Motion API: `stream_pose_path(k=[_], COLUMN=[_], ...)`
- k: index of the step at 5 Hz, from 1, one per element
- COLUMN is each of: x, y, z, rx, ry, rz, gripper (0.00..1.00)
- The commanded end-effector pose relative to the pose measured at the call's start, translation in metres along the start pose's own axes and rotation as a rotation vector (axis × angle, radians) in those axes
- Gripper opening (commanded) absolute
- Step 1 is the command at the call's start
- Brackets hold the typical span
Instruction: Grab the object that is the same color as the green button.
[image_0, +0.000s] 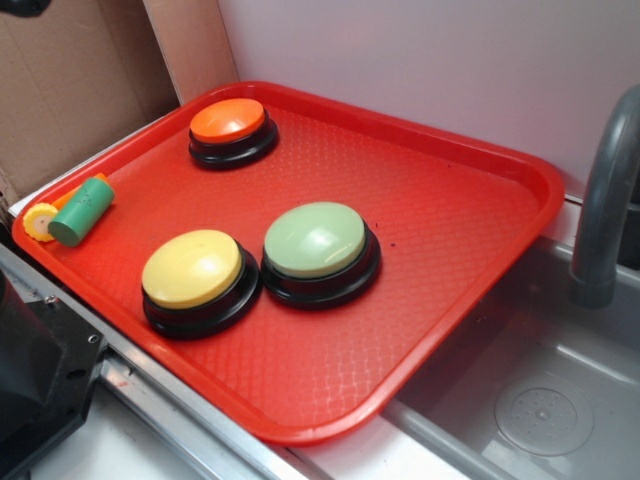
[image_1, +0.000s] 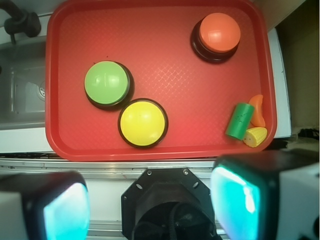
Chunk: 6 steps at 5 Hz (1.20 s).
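Tray (image_0: 450, 170): red, flat, with a low rim; it sits on the counter (image_1: 150, 167) next to a grey sink (image_0: 540, 400)
Green button (image_0: 318, 243): big pale green dome on a black base, near the middle of the tray
Yellow button (image_0: 195, 272): just beside the green one, their black bases touching or almost touching
Orange button (image_0: 232, 125): alone near the far side of the tray, well apart from the other two
Cylinder (image_0: 82, 211): small and green, lying on its side at the tray's edge, far from the green button
Corn (image_0: 40, 221): small yellow piece, touching one end of the cylinder
Orange slice (image_1: 257, 110): pressed against the cylinder's long side, partly hidden behind it in the side view
In the way: corn and slice crowd the cylinder on two sides, and the tray rim is close by; its top is bare
Tap (image_0: 605, 190): grey, stands over the sink, off the tray
Jaws: spread wide with nothing between them, hanging over the counter edge, not over the tray; fingers (image_1: 235, 200) show at the bottom of the wrist view
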<state>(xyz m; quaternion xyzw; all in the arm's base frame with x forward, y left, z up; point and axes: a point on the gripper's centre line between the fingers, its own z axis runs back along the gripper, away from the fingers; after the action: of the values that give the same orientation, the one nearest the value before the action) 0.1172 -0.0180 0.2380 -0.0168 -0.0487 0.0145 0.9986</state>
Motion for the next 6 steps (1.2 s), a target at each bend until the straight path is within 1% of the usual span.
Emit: stream_pose_path(k=[1,2,3,4,5,6], x=[0.0,0.017,0.022,0.018,0.016,0.017], y=[0.0,0.035,0.068,0.104,0.13,0.146], z=[0.0,-0.022,-0.044,-0.069,-0.101,-0.123], rx=[0.0,0.006,-0.007,0.017,0.046,0.092], ry=[0.0,-0.002,-0.025,-0.038,-0.037,-0.055], rz=[0.0,0.149,0.27,0.405,0.461,0.483], gripper=[1.0,1.0,1.0,1.0,1.0,1.0])
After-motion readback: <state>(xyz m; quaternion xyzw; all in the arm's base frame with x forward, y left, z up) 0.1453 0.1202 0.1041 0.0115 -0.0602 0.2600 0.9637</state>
